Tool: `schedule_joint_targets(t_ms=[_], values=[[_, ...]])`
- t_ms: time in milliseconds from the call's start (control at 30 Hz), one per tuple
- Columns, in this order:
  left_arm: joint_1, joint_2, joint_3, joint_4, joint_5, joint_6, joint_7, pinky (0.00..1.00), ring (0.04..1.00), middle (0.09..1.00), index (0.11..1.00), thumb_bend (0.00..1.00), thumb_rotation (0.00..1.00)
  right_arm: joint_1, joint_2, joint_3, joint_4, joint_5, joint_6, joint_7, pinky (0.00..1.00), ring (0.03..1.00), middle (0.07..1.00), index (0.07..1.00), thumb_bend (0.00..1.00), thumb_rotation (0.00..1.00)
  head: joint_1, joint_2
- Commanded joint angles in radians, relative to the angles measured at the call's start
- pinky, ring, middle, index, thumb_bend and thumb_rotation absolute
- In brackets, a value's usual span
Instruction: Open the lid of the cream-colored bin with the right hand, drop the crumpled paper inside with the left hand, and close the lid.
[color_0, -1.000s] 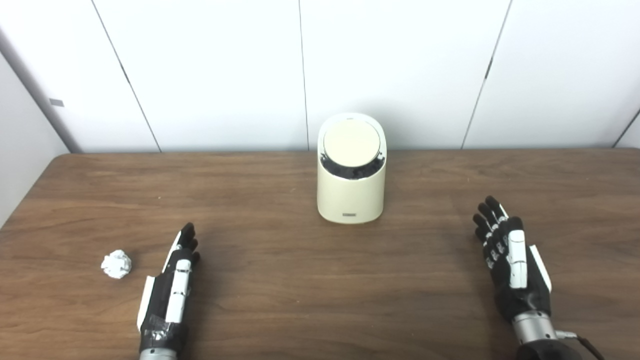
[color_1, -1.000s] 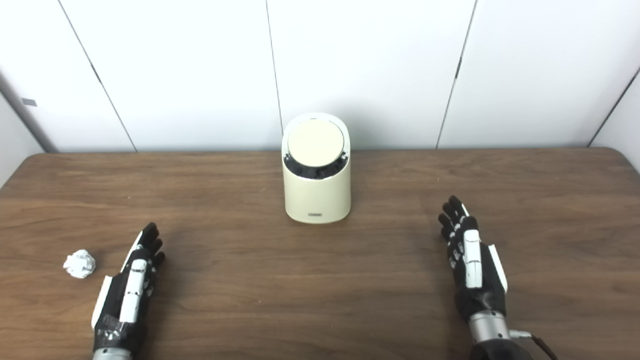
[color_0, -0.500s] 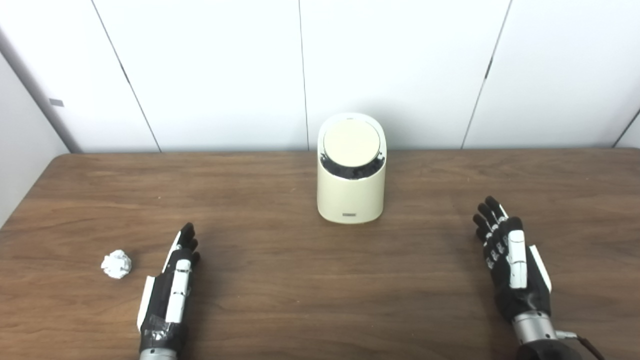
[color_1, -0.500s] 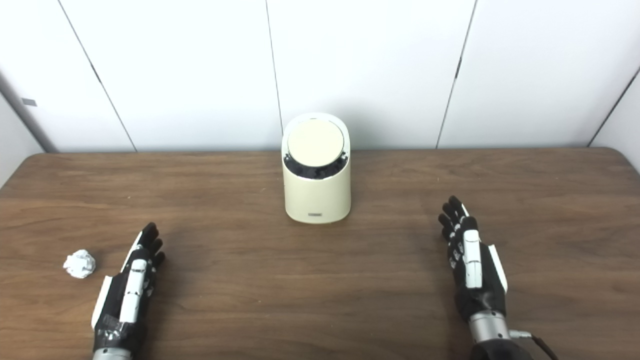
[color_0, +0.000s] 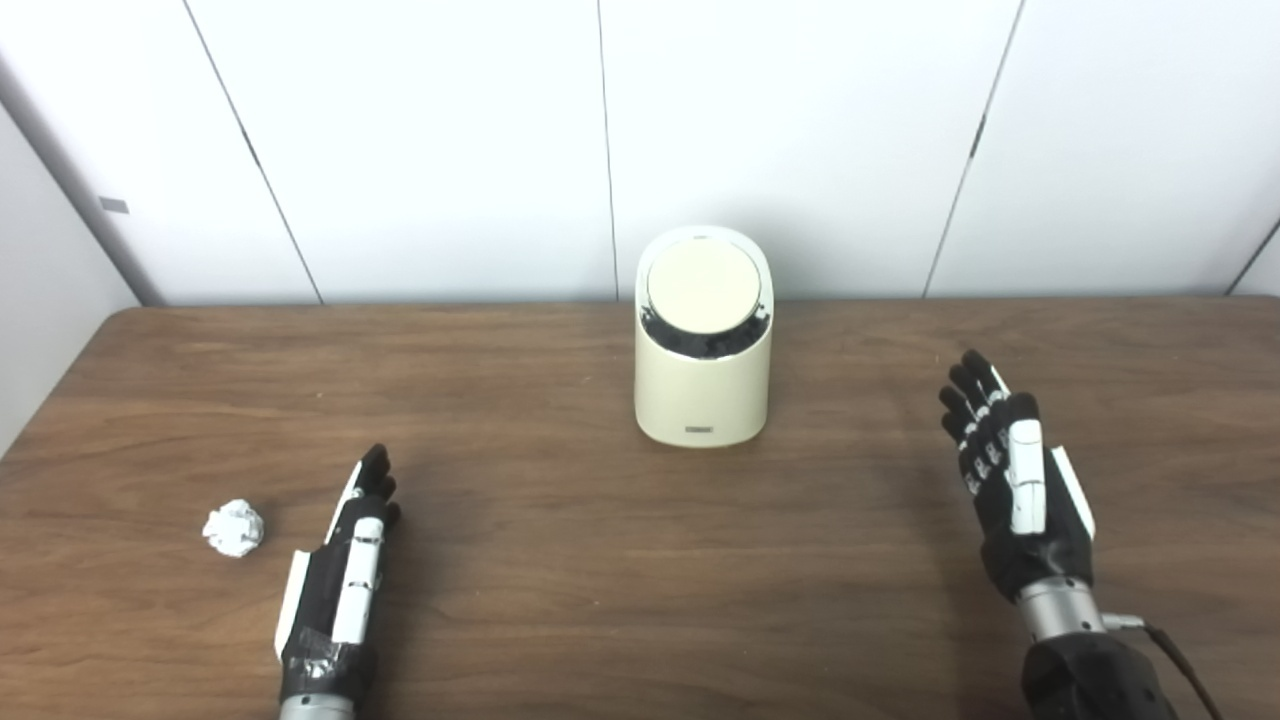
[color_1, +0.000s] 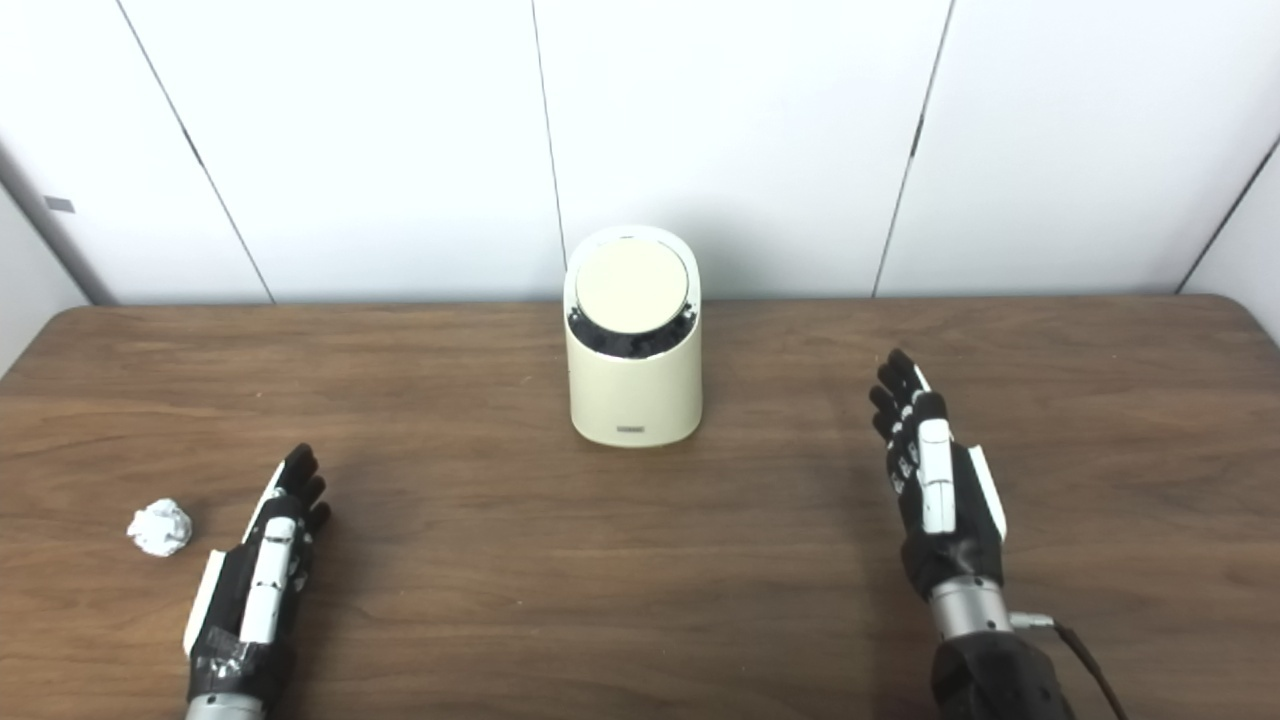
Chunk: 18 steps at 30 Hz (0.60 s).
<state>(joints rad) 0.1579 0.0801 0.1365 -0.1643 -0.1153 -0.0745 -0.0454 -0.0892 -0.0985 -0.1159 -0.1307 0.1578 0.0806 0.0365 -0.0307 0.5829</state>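
A cream-colored cylindrical bin (color_0: 703, 340) stands at the back centre of the brown wooden tabletop (color_0: 560, 560), its round lid (color_0: 703, 281) closed. A small white crumpled paper ball (color_0: 233, 527) lies just beside the left hand (color_0: 340, 580), which hovers empty, fingers extended. The right hand (color_0: 1015, 490), also empty with fingers spread, hovers well right of the bin.

Cream-colored bin (color_0: 702, 385): upright cylinder, centre frame, round lid (color_0: 703, 286) closed (slanted toward camera, dark ring below). Crumpled paper (color_0: 233, 527): small white ball, lower left on table.
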Motion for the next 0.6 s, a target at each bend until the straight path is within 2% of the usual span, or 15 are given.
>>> schedule_joint_targets(t_ms=[0,300,567], values=[[-0.011,-0.004,-0.006,0.027,0.004,-0.032,0.004,1.0,1.0,1.0,0.991,0.4,0.88,-0.053,-0.032,-0.006,-0.025,0.007,-0.01,0.017,1.0,0.98,0.975,0.959,0.6,1.0,0.001,-0.001],[-0.024,-0.009,-0.013,0.062,0.001,-0.067,-0.003,1.0,1.0,1.0,0.991,0.36,0.89,-0.167,-0.102,0.009,0.001,-0.024,0.027,0.029,0.99,0.977,0.976,0.958,0.64,1.0,0.005,-0.011],[-0.029,-0.019,-0.013,0.068,-0.006,-0.063,0.001,1.0,1.0,0.999,0.988,0.37,0.9,-0.287,-0.117,0.059,-0.011,-0.11,0.113,0.026,0.98,0.967,0.97,0.95,0.65,0.9,0.007,-0.013]])
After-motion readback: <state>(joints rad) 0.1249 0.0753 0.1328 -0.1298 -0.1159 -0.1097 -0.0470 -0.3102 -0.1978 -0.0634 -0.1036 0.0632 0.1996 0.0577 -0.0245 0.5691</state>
